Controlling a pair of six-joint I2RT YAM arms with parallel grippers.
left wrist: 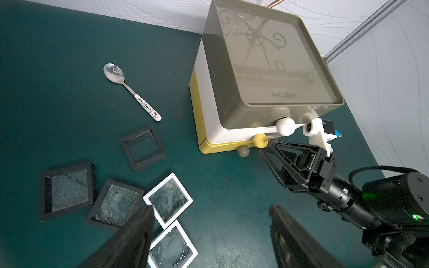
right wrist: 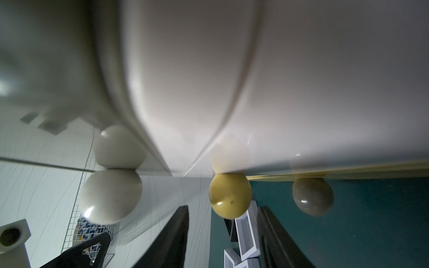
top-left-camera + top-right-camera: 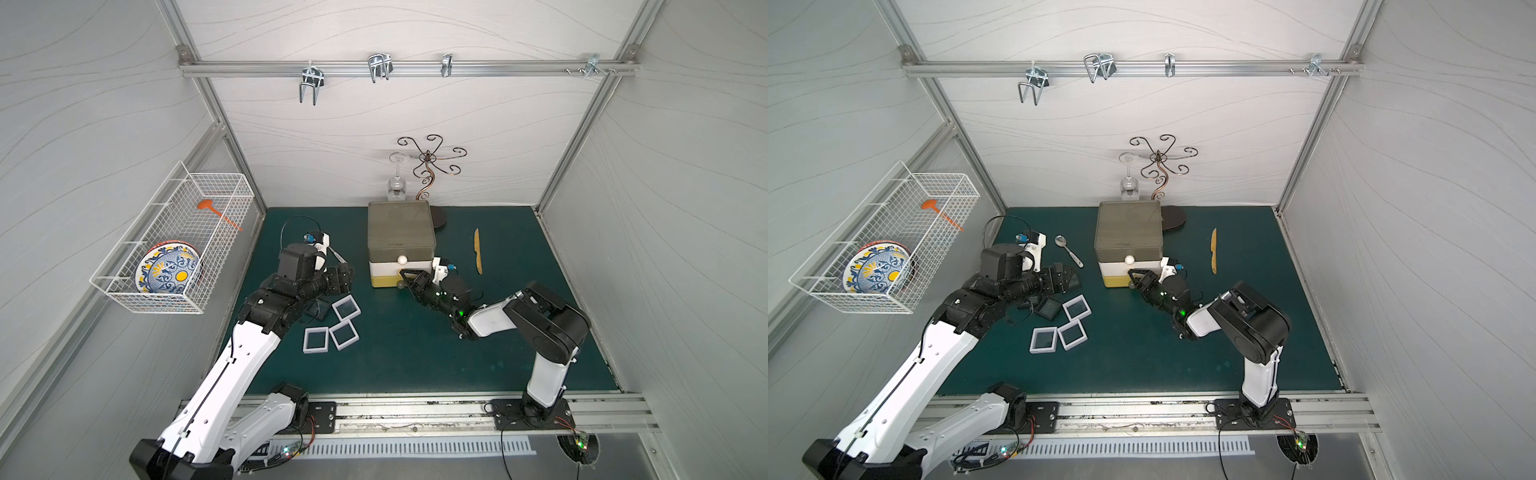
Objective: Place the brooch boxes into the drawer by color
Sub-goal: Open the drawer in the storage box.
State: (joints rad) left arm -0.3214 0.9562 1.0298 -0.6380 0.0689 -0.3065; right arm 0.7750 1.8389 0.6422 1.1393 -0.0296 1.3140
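Straddling yellow knob (image 2: 229, 195) of white drawer tier (image 1: 232, 134), right tool (image 2: 223, 207) half-open, fingers clear of knob. Left tool (image 1: 211, 208) wide open, empty, near brooch boxes (image 1: 168, 200) on worktop (image 1: 232, 197).

Surface: dark green mat (image 3: 415, 365). On it: three-tier drawer unit (image 3: 401, 232) at back centre. Three white brooch boxes (image 3: 343, 335) and three black brooch boxes (image 1: 142, 148) clustered front-left of it, some touching. Spoon (image 3: 1068, 250) left of unit, wooden knife (image 3: 478, 251) right, dark stand base (image 3: 439, 218) just behind.
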